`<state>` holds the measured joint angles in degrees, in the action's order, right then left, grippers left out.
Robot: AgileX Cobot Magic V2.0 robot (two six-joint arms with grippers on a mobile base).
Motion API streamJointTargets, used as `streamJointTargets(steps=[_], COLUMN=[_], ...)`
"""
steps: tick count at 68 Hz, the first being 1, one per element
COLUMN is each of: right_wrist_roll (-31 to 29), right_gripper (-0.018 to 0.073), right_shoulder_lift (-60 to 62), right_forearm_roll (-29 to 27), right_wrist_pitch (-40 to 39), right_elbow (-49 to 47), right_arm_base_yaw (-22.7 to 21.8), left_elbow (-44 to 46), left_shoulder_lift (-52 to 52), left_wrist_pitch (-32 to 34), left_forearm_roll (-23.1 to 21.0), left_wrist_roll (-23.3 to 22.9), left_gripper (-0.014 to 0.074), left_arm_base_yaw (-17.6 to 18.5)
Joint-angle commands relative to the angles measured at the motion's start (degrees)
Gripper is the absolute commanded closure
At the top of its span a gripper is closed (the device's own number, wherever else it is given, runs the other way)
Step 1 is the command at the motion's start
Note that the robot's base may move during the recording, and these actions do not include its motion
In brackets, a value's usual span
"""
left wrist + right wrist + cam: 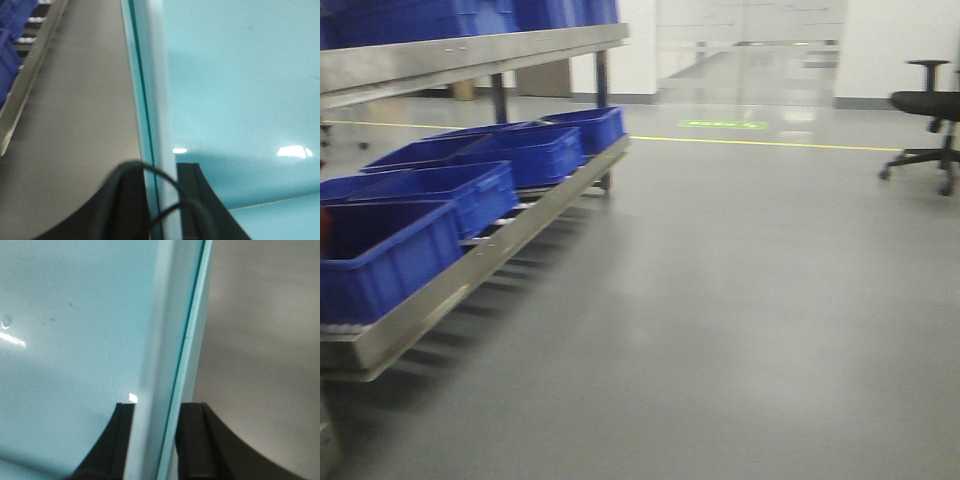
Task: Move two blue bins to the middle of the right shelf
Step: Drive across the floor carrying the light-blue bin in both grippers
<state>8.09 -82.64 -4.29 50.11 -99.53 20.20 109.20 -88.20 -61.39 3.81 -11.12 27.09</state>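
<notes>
- The left gripper (159,197) is clamping the pale blue bin (240,100) wall, a finger on each side.
- The right gripper (156,437) is pinching its wall likewise.
- The steel rack (510,235) is standing at 9 o'clock in the front view, carrying dark blue bins (530,150).

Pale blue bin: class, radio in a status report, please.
Left gripper shut on pale blue bin rim. Right gripper likewise. Bin held over floor. Ahead: rack of dark blue bins left, office chair far right.

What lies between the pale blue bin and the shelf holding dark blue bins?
Only bare grey floor separates the pale blue bin from the shelf rail, as the left wrist view shows.
</notes>
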Motion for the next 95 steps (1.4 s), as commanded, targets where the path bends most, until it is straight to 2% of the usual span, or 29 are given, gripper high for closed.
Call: streamJointTargets(steps=[1,95], right_wrist_roll=[-0.03,-0.03], right_gripper=[0.0713,0.0713], right_shoulder_lift=[0.95,0.95], right_forearm_roll=[-0.53,-0.53], right_wrist_pitch=[-7.14,-7.14], right_elbow=[-1.36,-1.36], right_arm_base_yaw=[0.03,0.03], left_elbow=[0.93,0.93], left_shoulder_lift=[0.98,0.98], left_wrist_pitch=[2.86,2.86], left_forearm_roll=[-3.37,-3.16], left_wrist_roll=[0.6,0.6], left_gripper=[0.0707,0.0707], left_arm_base_yaw=[0.92,0.92])
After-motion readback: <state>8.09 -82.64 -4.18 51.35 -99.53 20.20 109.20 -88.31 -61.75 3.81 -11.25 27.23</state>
